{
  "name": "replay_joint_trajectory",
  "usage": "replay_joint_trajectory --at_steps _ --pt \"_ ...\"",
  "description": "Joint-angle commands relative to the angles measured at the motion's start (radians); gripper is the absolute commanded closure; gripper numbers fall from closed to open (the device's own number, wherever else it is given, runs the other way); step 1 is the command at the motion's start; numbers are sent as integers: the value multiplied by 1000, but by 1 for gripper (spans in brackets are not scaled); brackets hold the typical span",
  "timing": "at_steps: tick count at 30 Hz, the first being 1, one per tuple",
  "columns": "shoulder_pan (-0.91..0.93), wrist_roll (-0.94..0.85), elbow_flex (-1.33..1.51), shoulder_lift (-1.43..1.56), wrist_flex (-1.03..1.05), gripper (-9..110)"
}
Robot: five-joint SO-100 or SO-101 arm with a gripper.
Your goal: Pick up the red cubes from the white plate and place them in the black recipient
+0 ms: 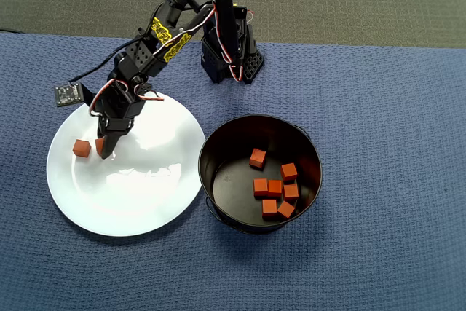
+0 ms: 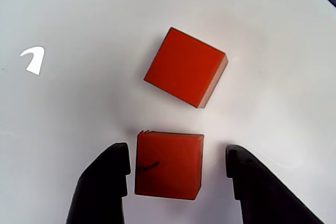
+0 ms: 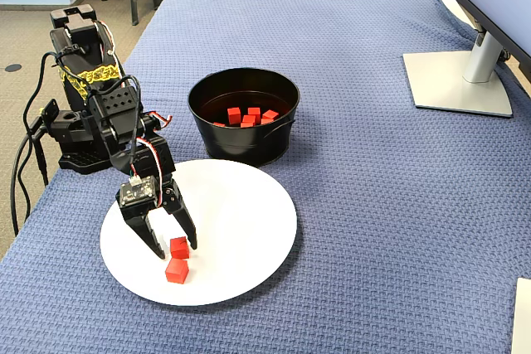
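Note:
Two red cubes lie on the white plate (image 1: 145,202) (image 3: 241,221) (image 2: 79,103). My gripper (image 2: 177,163) (image 1: 105,149) (image 3: 174,248) is open and reaches down to the plate, straddling one cube (image 2: 169,164) (image 3: 178,245). The left finger sits almost against it, while the right finger stands a gap away. The other cube (image 2: 185,66) (image 1: 81,148) (image 3: 176,270) lies just beyond the fingertips, turned at an angle. In the overhead view the arm hides most of the straddled cube. The black recipient (image 1: 211,147) (image 3: 243,143) stands beside the plate and holds several red cubes (image 1: 275,189) (image 3: 249,115).
A blue woven cloth (image 1: 393,143) covers the table. The arm's base (image 1: 231,60) (image 3: 73,143) stands behind the plate. A grey monitor stand (image 3: 458,80) sits at the far right of the fixed view. Cables (image 3: 25,163) hang off the table edge beside the base.

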Motion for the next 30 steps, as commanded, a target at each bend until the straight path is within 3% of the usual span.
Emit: replay_joint_trajectory --at_steps 1,8,16,21,30 --pt "-20 11 3 17 -26 90" --pt "-23 9 18 17 -32 101" --pt "-54 63 18 101 15 102" --pt "-118 241 101 411 137 102" --pt "-360 732 -147 741 607 102"
